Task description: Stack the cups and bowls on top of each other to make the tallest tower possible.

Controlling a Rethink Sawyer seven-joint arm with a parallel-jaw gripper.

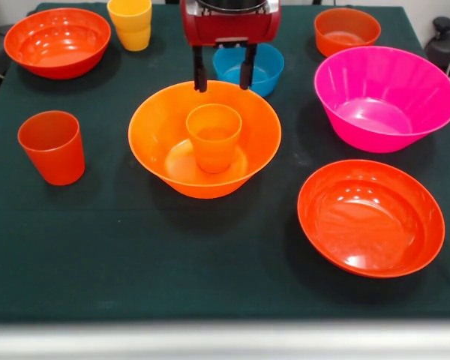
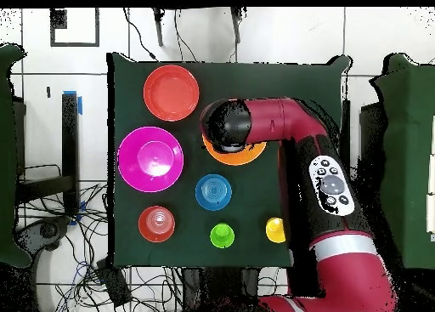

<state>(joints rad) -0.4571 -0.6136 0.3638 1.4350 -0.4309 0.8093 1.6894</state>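
Observation:
A large orange bowl (image 1: 172,142) stands mid-table with an orange cup (image 1: 214,136) upright inside it. My gripper (image 1: 223,75) hangs open and empty well above the middle of the bowl, over the cup and touching nothing. In the overhead view the arm's wrist (image 2: 228,126) hides the gripper and most of the orange bowl (image 2: 242,156). A small blue bowl (image 1: 264,71) sits right behind the fingers. A red-orange cup (image 1: 52,146) stands alone at the left. A single yellow cup (image 1: 130,22) stands at the back left.
A magenta bowl (image 1: 385,97) is at the right and a wide red-orange bowl (image 1: 370,217) at the front right. Another wide red-orange bowl (image 1: 58,41) is back left, and a small red-orange bowl (image 1: 346,30) back right. A green cup (image 2: 222,235) shows only from overhead.

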